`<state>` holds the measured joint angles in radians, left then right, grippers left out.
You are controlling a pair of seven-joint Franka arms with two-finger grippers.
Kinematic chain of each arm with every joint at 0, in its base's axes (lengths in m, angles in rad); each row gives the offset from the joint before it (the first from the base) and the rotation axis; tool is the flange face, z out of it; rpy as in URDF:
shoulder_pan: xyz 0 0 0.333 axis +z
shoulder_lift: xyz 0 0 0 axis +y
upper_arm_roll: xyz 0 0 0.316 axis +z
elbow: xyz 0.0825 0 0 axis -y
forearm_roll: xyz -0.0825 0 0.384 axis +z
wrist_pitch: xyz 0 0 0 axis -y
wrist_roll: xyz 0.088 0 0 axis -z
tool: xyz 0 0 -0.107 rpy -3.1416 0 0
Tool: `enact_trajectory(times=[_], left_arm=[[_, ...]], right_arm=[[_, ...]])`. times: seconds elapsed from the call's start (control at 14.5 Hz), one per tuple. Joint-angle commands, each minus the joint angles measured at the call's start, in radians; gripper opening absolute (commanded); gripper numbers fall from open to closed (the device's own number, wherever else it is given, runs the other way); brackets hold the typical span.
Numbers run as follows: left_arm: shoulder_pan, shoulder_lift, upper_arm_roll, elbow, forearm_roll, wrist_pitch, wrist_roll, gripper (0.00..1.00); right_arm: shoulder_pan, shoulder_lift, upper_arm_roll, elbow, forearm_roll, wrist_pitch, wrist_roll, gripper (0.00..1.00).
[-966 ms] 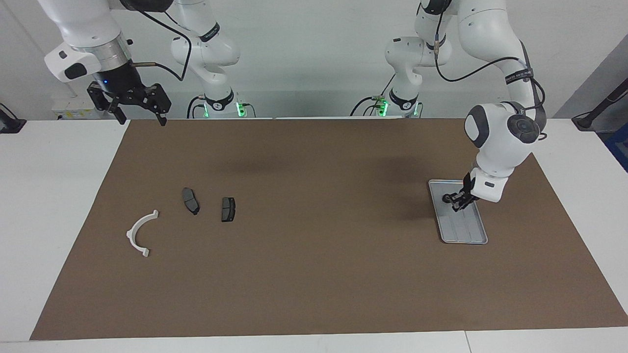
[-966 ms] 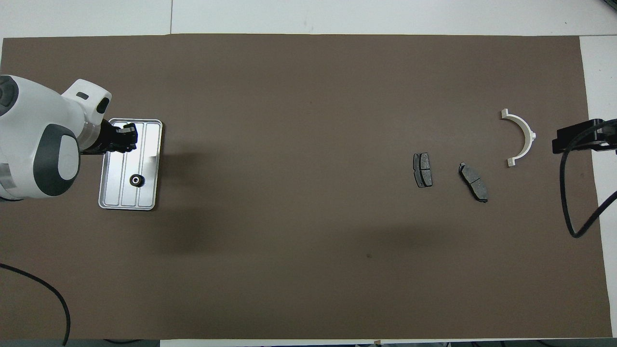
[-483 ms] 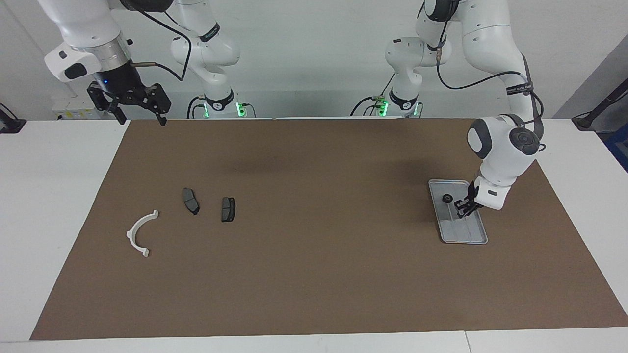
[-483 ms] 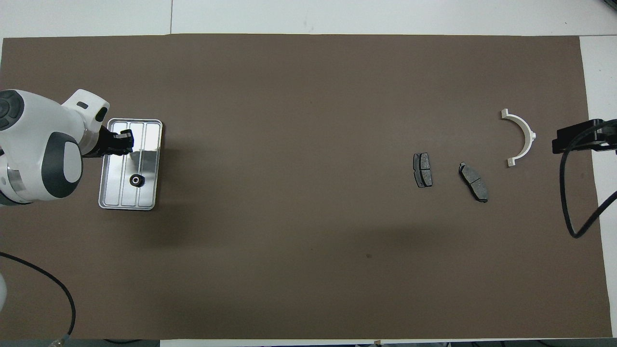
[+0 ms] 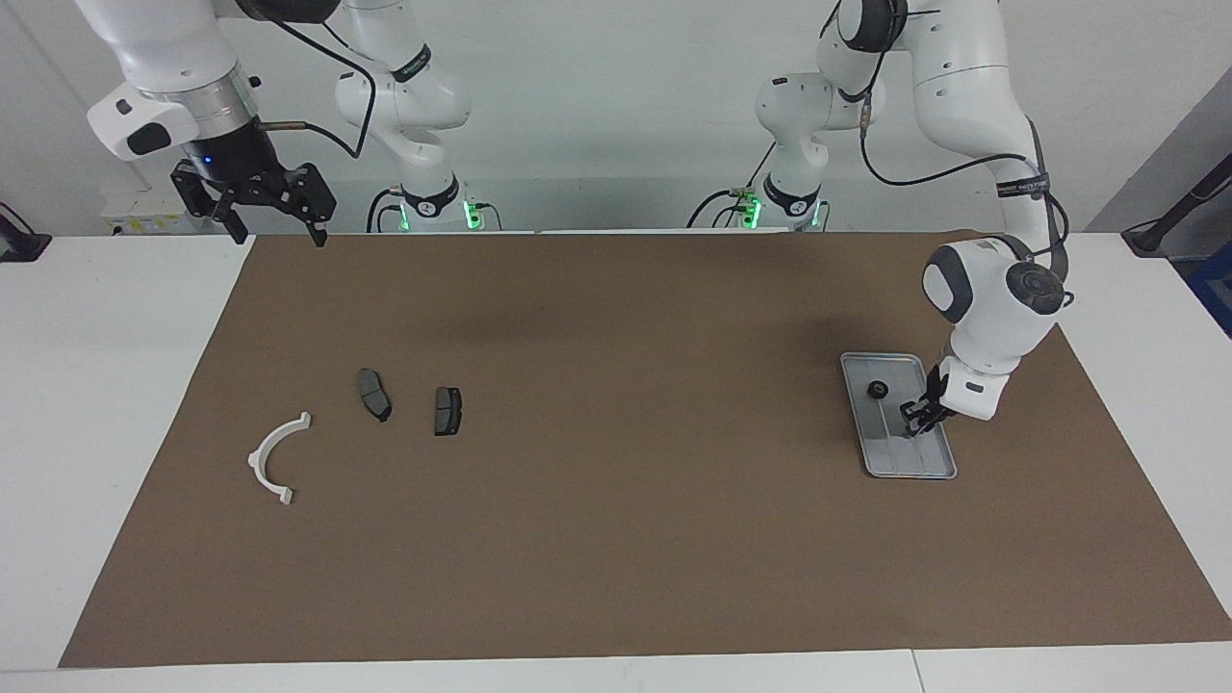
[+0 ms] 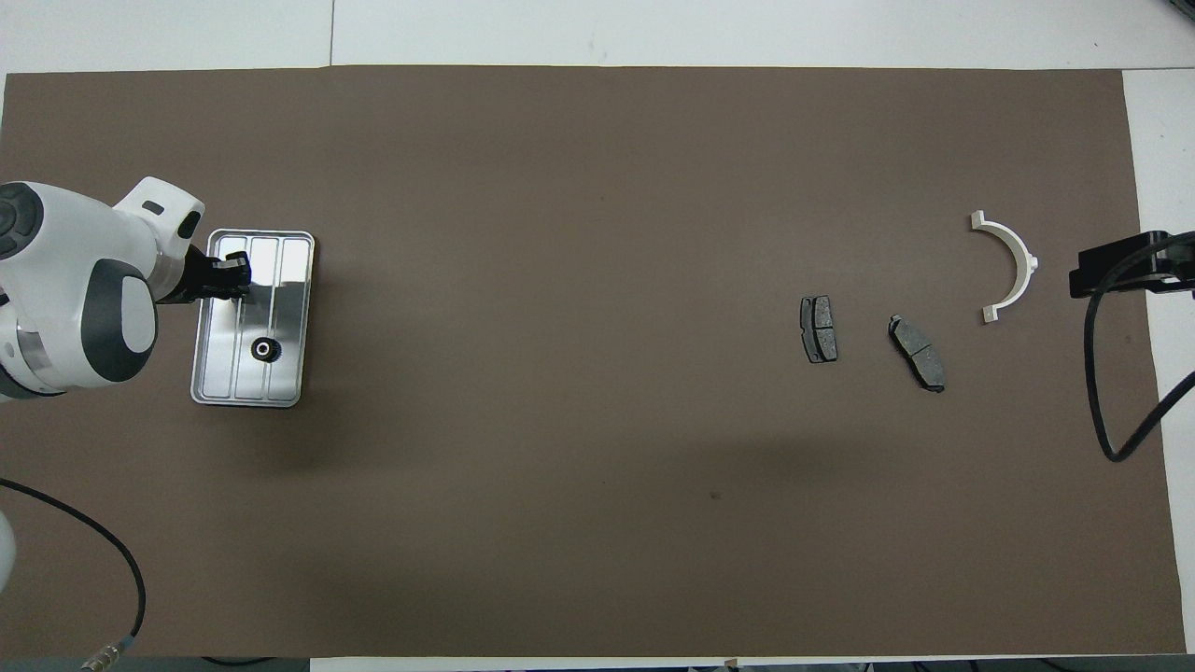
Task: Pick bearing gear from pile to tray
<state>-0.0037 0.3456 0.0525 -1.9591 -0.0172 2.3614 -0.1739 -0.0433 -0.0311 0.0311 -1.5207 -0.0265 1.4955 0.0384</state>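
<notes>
Overhead view: brown mat point(image 6: 579, 373) over a white table point(image 5: 96, 385). Gear point(image 6: 265, 349) lies in the tray point(image 6: 289, 252); left gripper point(image 6: 233, 277) over the tray, closed on a small part. Right gripper point(image 5: 272, 214) waits spread wide past the mat's edge.

Left arm bent low, wrist tipped down, left gripper point(image 5: 912, 420) closed on a small part, right gripper point(image 5: 272, 227) raised, spread wide, waiting
</notes>
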Motion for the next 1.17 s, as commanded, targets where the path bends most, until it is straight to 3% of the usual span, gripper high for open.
enact_trajectory(times=[0.0,0.07,0.21,0.34,0.41,0.62,1.1], left_arm=[[0.007,0.007,-0.008,-0.012,0.014,0.030,0.011,0.00],[0.005,0.007,-0.008,-0.012,0.014,0.029,0.011,0.03],[0.007,0.007,-0.008,-0.012,0.014,0.027,0.011,0.48],[0.005,0.007,-0.008,-0.001,0.014,0.013,0.011,0.77],[0.004,0.007,-0.008,0.008,0.014,0.001,0.010,1.00],[0.013,-0.037,-0.008,0.084,0.014,-0.140,0.010,1.00],[0.021,-0.279,-0.005,0.149,0.013,-0.497,0.010,1.00]], right_arm=[[-0.021,-0.024,0.012,-0.027,0.017,-0.004,-0.040,1.00],[-0.021,-0.024,0.012,-0.027,0.017,-0.004,-0.040,1.00],[-0.021,-0.024,0.012,-0.027,0.019,-0.004,-0.040,1.00],[-0.021,-0.024,0.012,-0.026,0.017,-0.004,-0.040,1.00],[-0.021,-0.024,0.012,-0.026,0.019,-0.004,-0.040,1.00],[-0.021,-0.024,0.013,-0.026,0.019,-0.004,-0.040,1.00],[-0.021,-0.023,0.012,-0.021,0.019,-0.004,-0.051,1.00]])
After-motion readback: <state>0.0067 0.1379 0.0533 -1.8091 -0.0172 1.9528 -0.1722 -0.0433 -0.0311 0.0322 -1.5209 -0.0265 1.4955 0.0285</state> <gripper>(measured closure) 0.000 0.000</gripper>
